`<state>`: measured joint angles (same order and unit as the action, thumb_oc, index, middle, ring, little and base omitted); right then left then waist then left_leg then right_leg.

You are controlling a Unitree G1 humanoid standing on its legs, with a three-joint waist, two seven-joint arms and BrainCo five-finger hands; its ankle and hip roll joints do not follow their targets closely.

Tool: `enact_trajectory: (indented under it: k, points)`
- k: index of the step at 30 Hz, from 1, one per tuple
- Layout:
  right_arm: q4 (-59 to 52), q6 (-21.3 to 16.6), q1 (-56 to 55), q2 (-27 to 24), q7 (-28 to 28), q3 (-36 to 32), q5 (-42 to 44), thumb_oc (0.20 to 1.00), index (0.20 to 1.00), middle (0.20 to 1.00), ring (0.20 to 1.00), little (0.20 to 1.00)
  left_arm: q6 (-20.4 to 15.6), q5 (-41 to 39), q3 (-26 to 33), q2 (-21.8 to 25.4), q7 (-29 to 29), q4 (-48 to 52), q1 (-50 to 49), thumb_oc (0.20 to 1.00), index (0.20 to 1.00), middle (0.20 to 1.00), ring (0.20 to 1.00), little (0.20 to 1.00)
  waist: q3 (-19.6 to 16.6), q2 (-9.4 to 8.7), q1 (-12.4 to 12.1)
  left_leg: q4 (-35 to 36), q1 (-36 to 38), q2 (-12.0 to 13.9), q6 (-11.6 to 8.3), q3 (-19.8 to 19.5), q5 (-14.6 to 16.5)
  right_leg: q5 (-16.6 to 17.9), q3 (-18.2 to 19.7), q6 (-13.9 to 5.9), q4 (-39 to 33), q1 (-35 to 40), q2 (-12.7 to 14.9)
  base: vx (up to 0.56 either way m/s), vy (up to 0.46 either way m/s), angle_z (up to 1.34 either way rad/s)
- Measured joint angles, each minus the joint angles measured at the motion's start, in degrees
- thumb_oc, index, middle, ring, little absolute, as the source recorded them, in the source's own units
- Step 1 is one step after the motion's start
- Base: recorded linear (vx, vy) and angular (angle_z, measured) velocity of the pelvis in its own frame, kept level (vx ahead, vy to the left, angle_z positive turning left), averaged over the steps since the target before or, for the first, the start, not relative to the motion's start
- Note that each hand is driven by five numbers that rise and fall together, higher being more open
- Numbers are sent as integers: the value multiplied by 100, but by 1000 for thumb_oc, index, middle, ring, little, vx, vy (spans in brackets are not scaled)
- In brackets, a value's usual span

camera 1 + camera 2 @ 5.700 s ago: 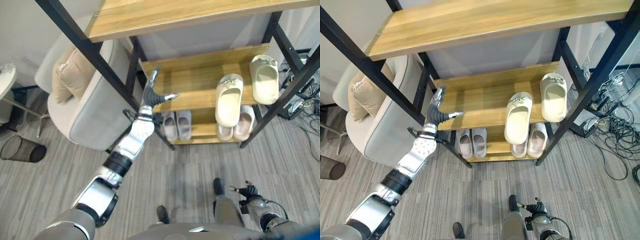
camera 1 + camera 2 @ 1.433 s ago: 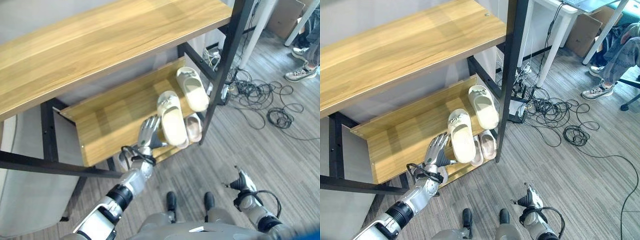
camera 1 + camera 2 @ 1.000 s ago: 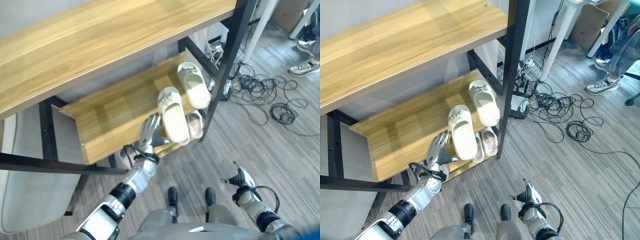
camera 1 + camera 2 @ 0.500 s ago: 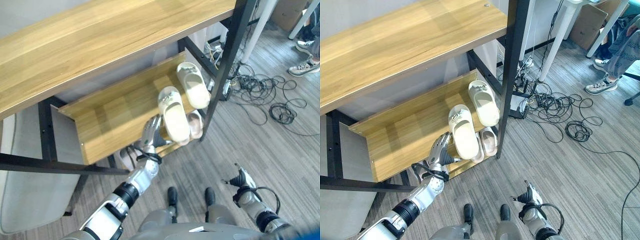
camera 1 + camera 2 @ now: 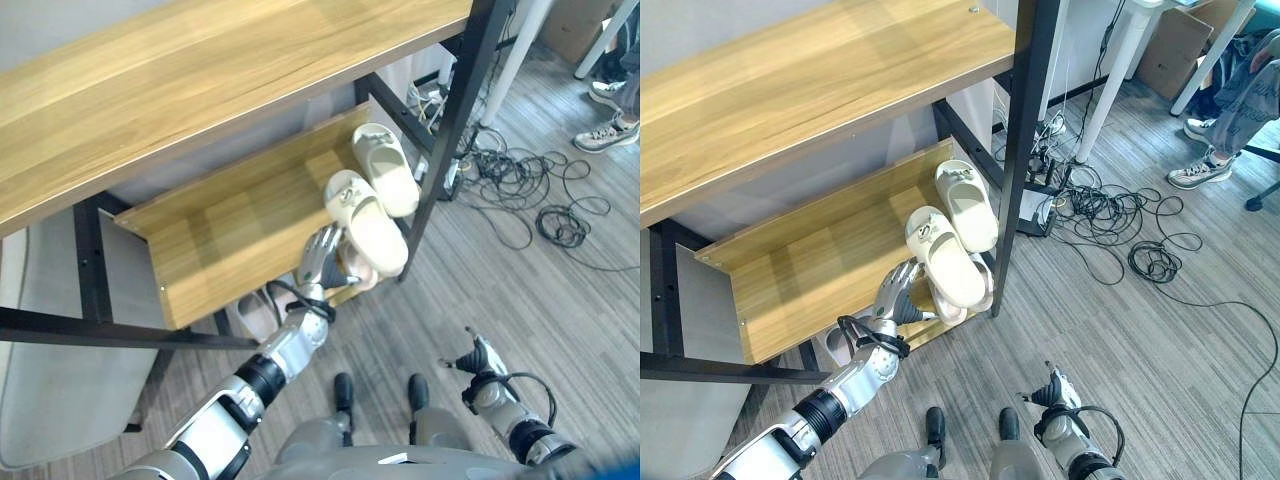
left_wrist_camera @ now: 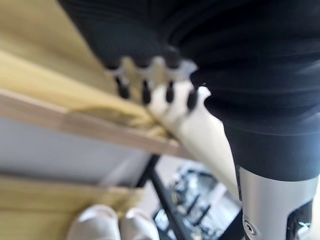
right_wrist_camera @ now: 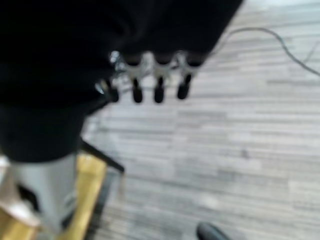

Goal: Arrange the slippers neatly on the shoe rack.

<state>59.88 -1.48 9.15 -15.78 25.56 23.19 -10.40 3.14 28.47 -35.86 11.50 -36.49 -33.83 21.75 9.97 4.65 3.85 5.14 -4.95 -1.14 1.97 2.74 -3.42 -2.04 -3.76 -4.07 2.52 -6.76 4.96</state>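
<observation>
Two cream slippers lie at the right end of the rack's middle shelf [image 5: 230, 235]. The far slipper [image 5: 385, 170] lies straight beside the black post [image 5: 450, 120]. The near slipper [image 5: 366, 208] lies askew, its heel hanging over the shelf's front edge toward the post. My left hand [image 5: 322, 262] is raised at the shelf's front edge, open, its straight fingers against that slipper's left side; in the left wrist view the fingertips [image 6: 145, 92] meet the cream slipper [image 6: 200, 135]. My right hand [image 5: 470, 358] hangs low over the floor, open and holding nothing.
A wide top shelf [image 5: 200, 80] overhangs the work. On the bottom shelf sit pale slippers [image 5: 260, 310] and a pinkish pair [image 5: 365, 275]. Cables [image 5: 520, 195] tangle on the floor to the right, near a person's shoe [image 5: 597, 138]. A pale armchair [image 5: 60, 400] stands at the left.
The near cream slipper has turned from straight to askew, its heel swinging right toward the post. My left hand has shifted right along the shelf edge. The right hand stays low.
</observation>
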Motion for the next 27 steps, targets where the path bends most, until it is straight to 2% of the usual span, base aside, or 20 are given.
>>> enact_trajectory:
  k: [7, 13, 19, 23, 27]
  points:
    - [171, -20, 8, 2, -5, 1, 22, 1000, 1000, 1000, 1000, 1000, 8, 32, 23, 33, -11, -356, 61, 1000, 1000, 1000, 1000, 1000, -24, 7, 3, 0, -8, 1, 7, 1, -9, -2, 1, -3, 30, -24, 2, 21, 0, 0]
    - [196, -14, -88, -5, -19, -16, -7, 1000, 1000, 1000, 1000, 1000, 125, 197, 556, 343, -25, -299, -52, 1000, 1000, 1000, 1000, 1000, -100, 4, -22, 1, 99, 2, 7, -22, -10, 2, -26, 2, -46, 142, 3, 42, 2, 3]
    - [227, -9, -229, -11, -40, -126, -109, 1000, 1000, 1000, 1000, 1000, 187, 281, 938, 747, -146, 179, -323, 1000, 1000, 1000, 1000, 1000, -407, 17, -49, 5, 191, 2, 3, -105, -7, 15, -118, 6, -162, 324, 3, 24, 8, 7]
    - [303, 9, -441, 9, -151, -111, -120, 1000, 1000, 1000, 1000, 1000, 249, 288, 1282, 755, -134, 531, -568, 1000, 1000, 1000, 1000, 1000, -500, 40, -128, 5, 185, 5, -8, -162, -16, 28, -173, 23, -180, 346, -1, 2, 0, 7]
    - [358, 53, -505, 38, -288, -149, -223, 1000, 1000, 1000, 1000, 1000, -38, 245, 1378, 759, 35, 1242, -1245, 1000, 1000, 1000, 1000, 1000, -537, 32, -183, 4, 200, 7, -9, -179, -18, 67, -203, 35, -282, 429, -8, -3, -5, 2]
